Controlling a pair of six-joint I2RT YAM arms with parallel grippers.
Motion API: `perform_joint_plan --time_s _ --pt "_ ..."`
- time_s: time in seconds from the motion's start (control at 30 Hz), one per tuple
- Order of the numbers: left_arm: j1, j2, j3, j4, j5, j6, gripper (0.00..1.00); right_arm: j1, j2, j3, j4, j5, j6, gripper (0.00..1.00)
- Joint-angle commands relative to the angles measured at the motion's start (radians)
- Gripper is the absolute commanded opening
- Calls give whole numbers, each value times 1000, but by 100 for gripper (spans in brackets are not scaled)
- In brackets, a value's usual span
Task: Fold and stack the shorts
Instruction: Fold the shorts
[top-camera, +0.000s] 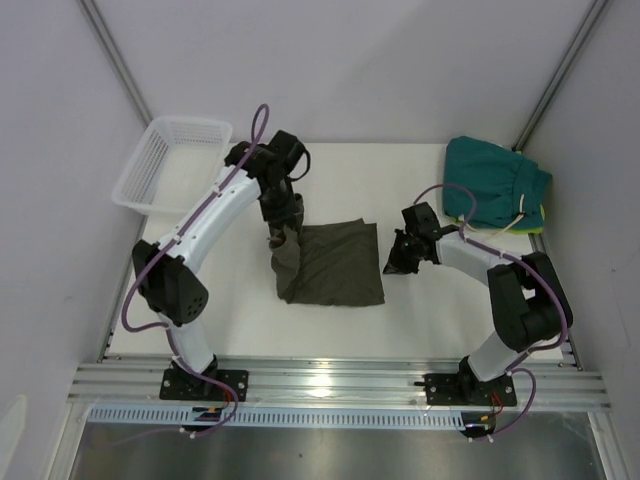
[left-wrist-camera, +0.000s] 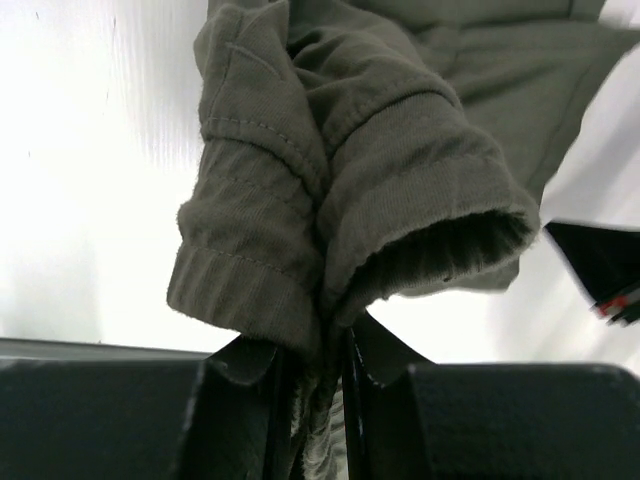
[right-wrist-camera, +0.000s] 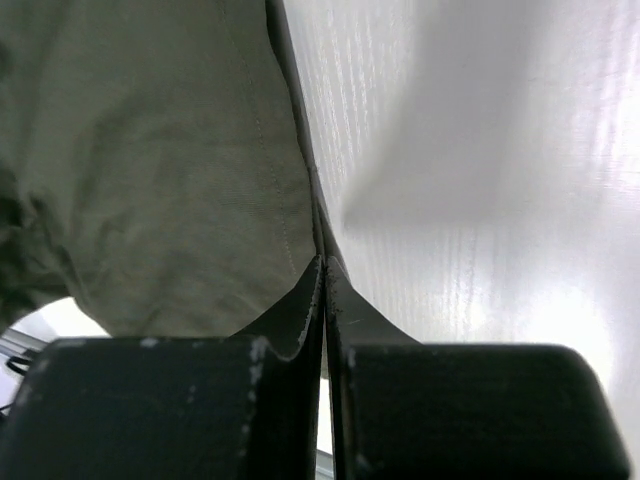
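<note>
I see my left tool (top-camera: 282, 233) clamped on the olive shorts (top-camera: 335, 265), lifting their left edge; my right tool (top-camera: 394, 263) is closed together beside them.

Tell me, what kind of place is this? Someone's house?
Probably a robot lab test booth, not a house: a left arm and right arm bolted to a metal rail, a white table, plain panels around it.

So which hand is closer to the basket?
Left. The left hand grips the green shorts to the right of the basket; the right hand sits farther right, past the shorts' other edge.
</note>
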Motion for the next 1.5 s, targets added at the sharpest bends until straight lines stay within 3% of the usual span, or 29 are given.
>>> perform_joint_plan --time_s 0.0,0.5,1.03,1.13,1.17,1.23,1.27,1.47 --pt "-61 60 108 -112 -143 -86 0 29 47 6 25 23 4 0" --pt "-260 271 364 -224 -292 -159 0 76 133 9 74 7 47 0" --pt "-355 394 366 -196 -315 -39 2 42 101 -49 82 18 70 0" --pt "-355 405 376 -169 -260 -16 34 32 61 -72 82 32 74 0" --pt "-358 404 382 -155 -260 -15 53 21 52 -78 84 30 77 0" --pt "-358 394 395 -132 -240 -4 78 13 31 -88 76 29 74 0" --pt "-358 390 401 -98 -228 11 99 6 26 -91 71 29 71 0" --pt "-362 350 462 -2 -91 32 99 -33 -32 -128 79 18 71 0"
